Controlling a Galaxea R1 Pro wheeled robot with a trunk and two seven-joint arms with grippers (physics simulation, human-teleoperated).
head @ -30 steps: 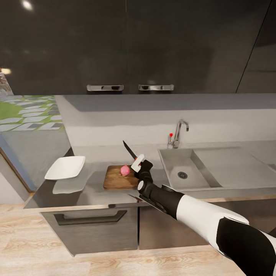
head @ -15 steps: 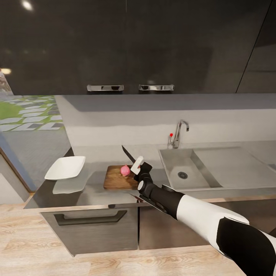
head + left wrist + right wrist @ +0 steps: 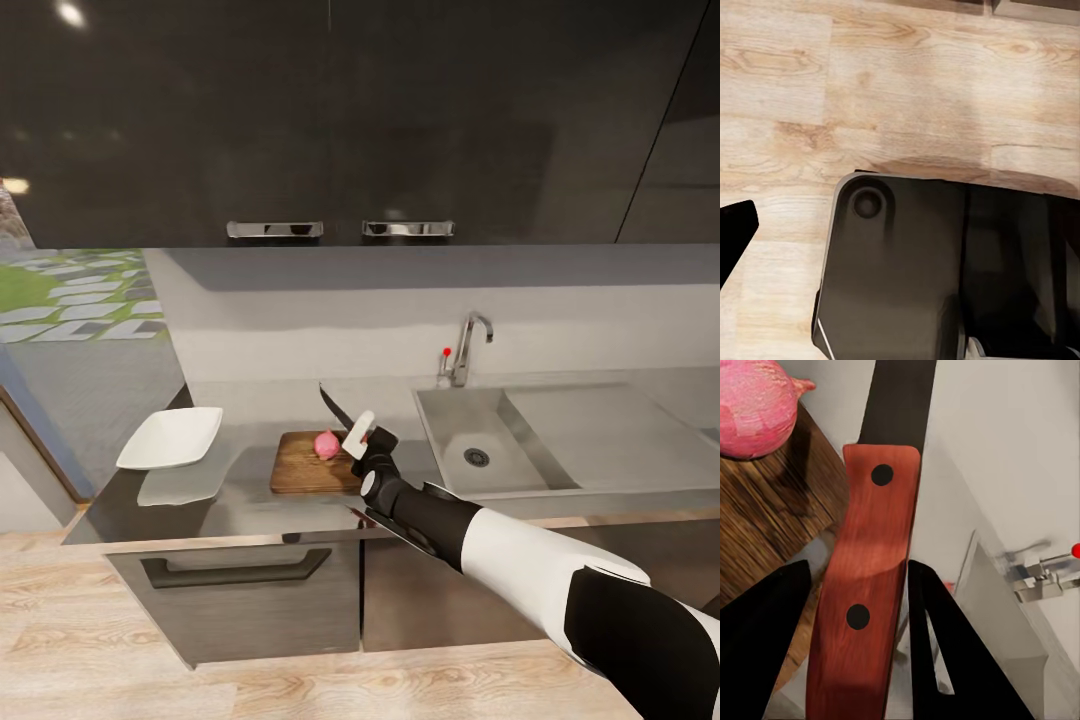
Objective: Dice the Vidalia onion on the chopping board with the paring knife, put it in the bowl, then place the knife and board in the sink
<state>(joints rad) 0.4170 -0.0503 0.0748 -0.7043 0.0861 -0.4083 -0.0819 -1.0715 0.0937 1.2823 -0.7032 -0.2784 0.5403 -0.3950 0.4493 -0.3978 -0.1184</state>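
Onion [image 3: 326, 445] sits whole on the back part of the board [image 3: 305, 466], at the centre of the head view. Just right of it, the right gripper [image 3: 365, 441] grips the knife [image 3: 337, 405] by its red handle, the fingers [image 3: 765, 645] closed on both sides; the dark blade points up and to the left, above the onion and clear of it. At left centre the white bowl [image 3: 172, 437] rests on the countertop [image 3: 240, 495], well apart from the board. Right of centre lies the sink [image 3: 470, 450]. Whether the left gripper [image 3: 731, 236] is wide or narrow, I cannot tell.
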